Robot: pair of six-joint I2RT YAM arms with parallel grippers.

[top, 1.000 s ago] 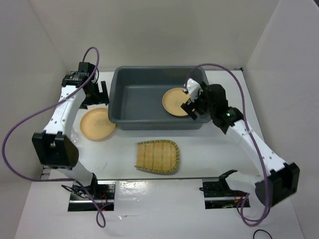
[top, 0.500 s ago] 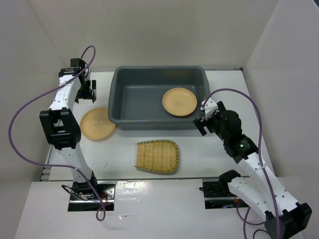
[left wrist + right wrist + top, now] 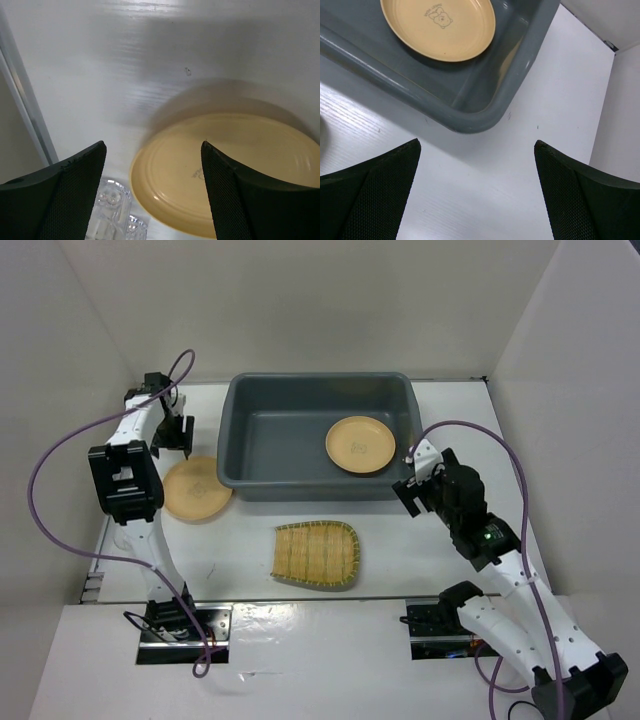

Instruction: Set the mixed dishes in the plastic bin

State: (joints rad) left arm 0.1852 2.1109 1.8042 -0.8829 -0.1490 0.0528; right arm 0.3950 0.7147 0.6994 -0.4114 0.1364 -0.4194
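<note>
Over the left side of the table (image 3: 240, 540), my left gripper (image 3: 152, 150) hangs with its fingers spread wide and nothing between them. Right below it lies a plate (image 3: 235, 175), tan-orange, flat on the table and just outside the left wall of the grey bin (image 3: 285, 445). A glass cup (image 3: 116, 215) sits on the table at that plate's rim, touching or just beside it, I cannot tell which. It is close under the finger at the left of my wrist view. My right gripper (image 3: 477, 144) hovers over bare table just outside the bin's near right corner, also spread wide and empty. Inside the bin, a second plate (image 3: 361, 445) rests face up on the floor toward the right end, with a small printed figure at its middle. The bamboo tray (image 3: 316, 554) lies on the table in front of the bin, apart from it, between my two arms and well away from both grippers.
</note>
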